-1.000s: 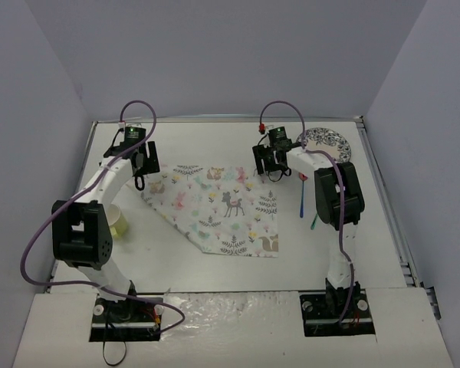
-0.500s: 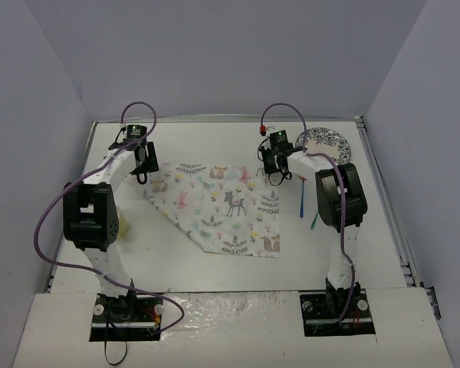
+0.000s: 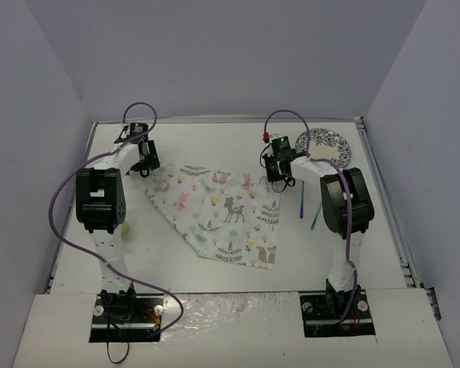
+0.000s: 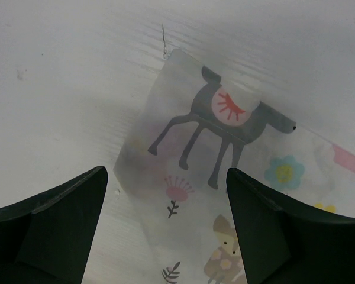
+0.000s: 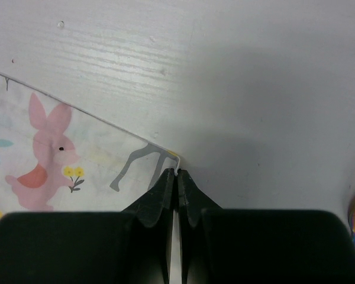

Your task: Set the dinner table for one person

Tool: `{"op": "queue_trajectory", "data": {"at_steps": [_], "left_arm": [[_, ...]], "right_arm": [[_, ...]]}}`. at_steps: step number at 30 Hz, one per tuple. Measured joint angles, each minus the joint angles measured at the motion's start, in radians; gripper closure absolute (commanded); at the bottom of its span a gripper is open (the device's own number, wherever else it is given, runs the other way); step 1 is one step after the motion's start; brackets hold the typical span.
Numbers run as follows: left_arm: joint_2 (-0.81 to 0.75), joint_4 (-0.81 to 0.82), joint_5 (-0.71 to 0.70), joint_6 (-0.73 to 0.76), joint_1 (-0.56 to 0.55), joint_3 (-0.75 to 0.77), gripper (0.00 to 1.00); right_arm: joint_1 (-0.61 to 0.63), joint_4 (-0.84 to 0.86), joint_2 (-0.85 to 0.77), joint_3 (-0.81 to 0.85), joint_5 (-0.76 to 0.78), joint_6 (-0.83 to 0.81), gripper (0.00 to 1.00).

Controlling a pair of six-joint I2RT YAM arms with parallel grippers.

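White surface (image 3: 215, 138) carries the printed cloth (image 3: 218, 207) near its middle. At 1 corner the right end effector (image 5: 177, 174) is clenched on the fabric; the left end effector (image 4: 165, 177) hangs released, straddling another corner. Best to close the left low on its corner, then tension evenly.

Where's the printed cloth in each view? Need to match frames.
Top external: printed cloth in the middle.
Left wrist: centre to lower right, corner ahead of the open left hand.
Right wrist: lower left, corner pinched in the right hand.
Shared landmark: white dinner table underneath.
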Motion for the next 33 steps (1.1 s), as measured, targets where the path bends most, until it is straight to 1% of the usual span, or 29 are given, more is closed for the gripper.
{"op": "queue_trajectory", "data": {"at_steps": [7, 10, 14, 17, 19, 21, 22, 25, 26, 28, 33], "left_arm": [[0.099, -0.004, 0.039, -0.015, 0.033, 0.088, 0.24], [0.116, 0.001, 0.050, -0.015, 0.050, 0.113, 0.29], [0.127, 0.007, 0.077, -0.016, 0.066, 0.123, 0.40], [0.132, 0.011, 0.097, -0.016, 0.070, 0.127, 0.43], [0.133, 0.015, 0.113, -0.016, 0.070, 0.128, 0.49], [0.133, 0.020, 0.130, -0.015, 0.070, 0.127, 0.59], [0.133, 0.023, 0.140, -0.014, 0.070, 0.126, 0.62], [0.134, 0.031, 0.163, -0.012, 0.070, 0.125, 0.87], [0.134, 0.033, 0.168, -0.011, 0.070, 0.125, 0.94], [0.135, 0.038, 0.187, -0.006, 0.070, 0.125, 1.00], [0.135, 0.050, 0.234, 0.032, 0.070, 0.125, 1.00]], "right_arm": [[0.017, -0.009, -0.019, -0.023, 0.009, 0.009, 1.00], [0.022, -0.009, -0.022, -0.027, 0.012, 0.012, 1.00], [0.026, -0.011, -0.023, -0.028, 0.012, 0.018, 1.00], [0.025, -0.012, -0.024, -0.028, 0.012, 0.024, 1.00], [0.025, -0.013, -0.024, -0.028, 0.012, 0.030, 1.00], [0.026, -0.016, -0.025, -0.028, 0.012, 0.033, 1.00], [0.026, -0.016, -0.025, -0.028, 0.012, 0.035, 1.00], [0.026, -0.016, -0.025, -0.029, 0.012, 0.035, 1.00], [0.026, -0.016, -0.025, -0.029, 0.012, 0.035, 1.00], [0.026, -0.016, -0.026, -0.031, 0.012, 0.036, 1.00], [0.027, -0.027, -0.042, -0.043, 0.012, 0.039, 1.00]]}}
